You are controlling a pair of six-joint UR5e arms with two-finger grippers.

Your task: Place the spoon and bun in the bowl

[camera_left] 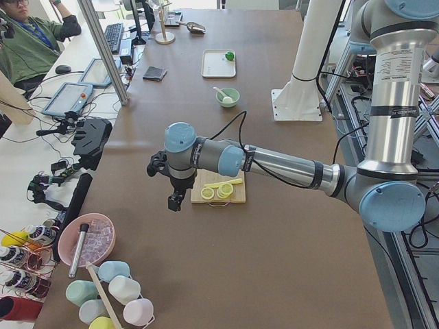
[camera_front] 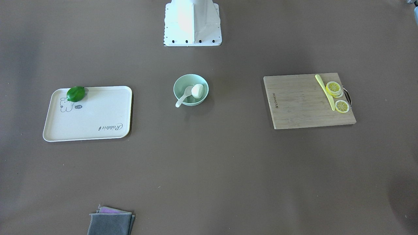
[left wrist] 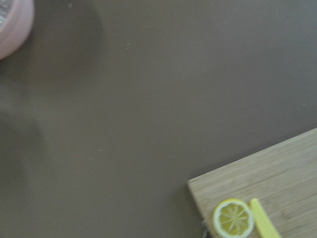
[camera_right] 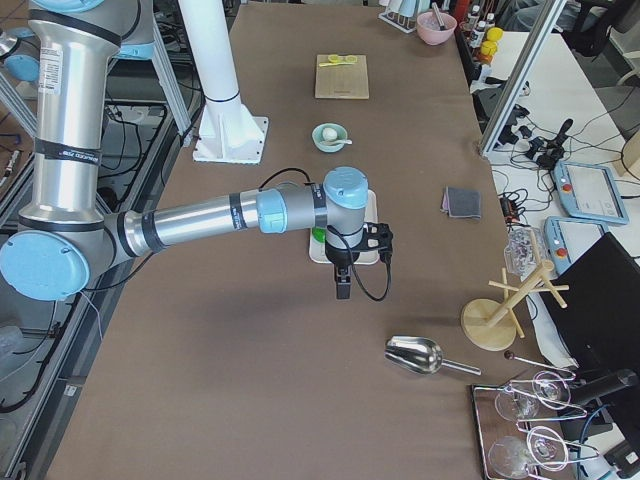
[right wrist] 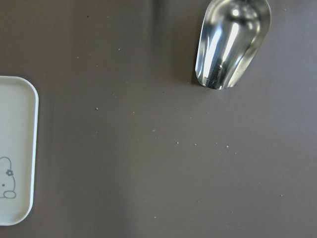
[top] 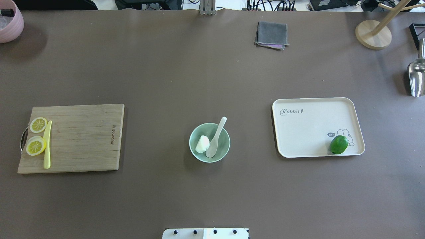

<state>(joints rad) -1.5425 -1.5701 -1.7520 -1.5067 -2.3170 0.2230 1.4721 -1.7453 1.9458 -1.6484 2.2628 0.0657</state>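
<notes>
A big brown table [top: 212,83] is seen in a bright room. A white desk [camera_left: 17,157] is set beside it. A black keyboard [camera_left: 113,35] is laid on it, near a silver pole [camera_left: 103,51].

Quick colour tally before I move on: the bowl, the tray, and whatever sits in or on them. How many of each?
White or off-white: 3 (spoon, bun, tray)
Green: 2 (bowl, green fruit)
Total: 5
</notes>
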